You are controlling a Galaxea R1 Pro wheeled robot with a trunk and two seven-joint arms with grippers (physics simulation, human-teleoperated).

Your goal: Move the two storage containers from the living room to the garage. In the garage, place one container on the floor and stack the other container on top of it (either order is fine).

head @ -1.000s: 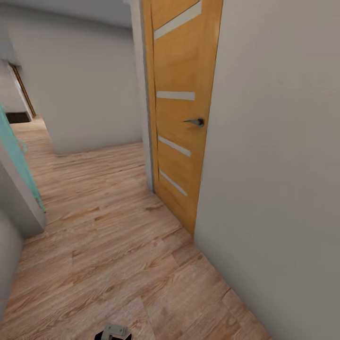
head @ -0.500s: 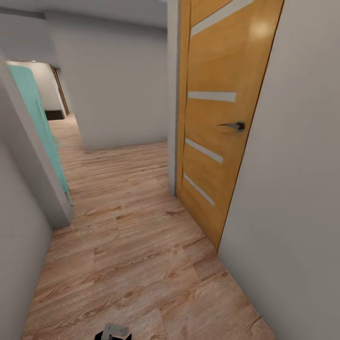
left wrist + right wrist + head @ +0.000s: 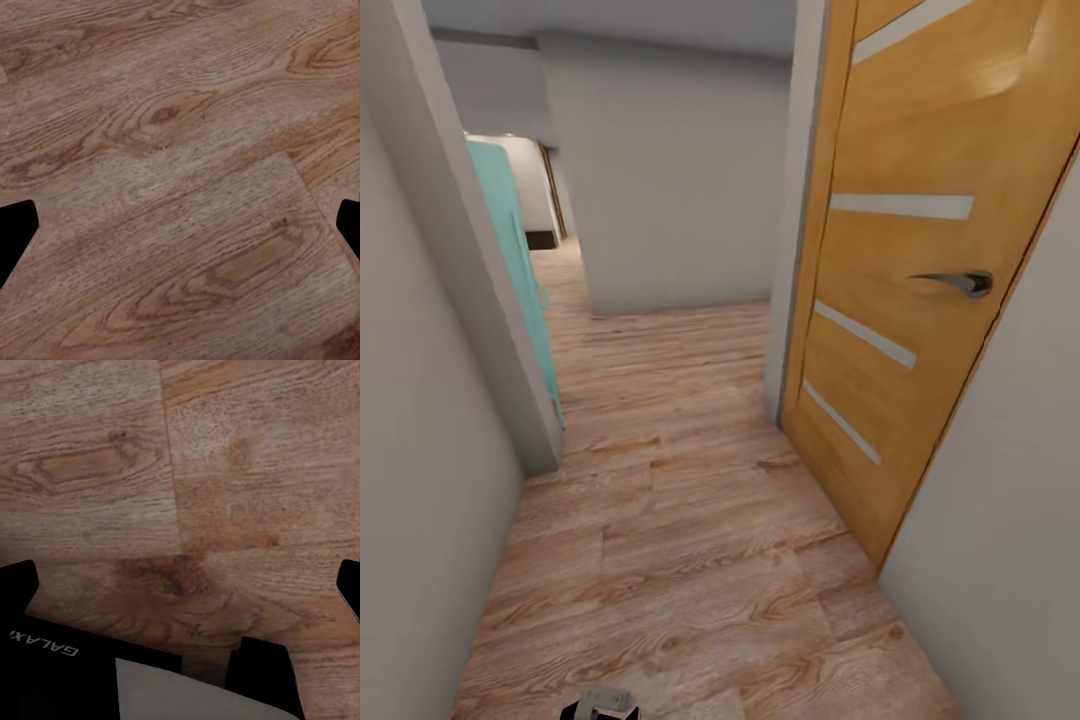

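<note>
Corridor: wood-plank floor, orange door beside us. Both end effectors wide, empty. We judge tubs light, stiff; grip rims.

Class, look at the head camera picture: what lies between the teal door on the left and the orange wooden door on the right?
In the head view, bare wood-plank floor lies between the teal door and the orange door; nothing stands on it.

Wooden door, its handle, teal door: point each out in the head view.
wooden door point(image 3: 920, 300), head view, on the orange panel between two pale stripes.
door handle point(image 3: 956, 281), head view, on the metal lever.
teal door point(image 3: 510, 250), head view, on its visible face beside the grey wall corner.
</note>
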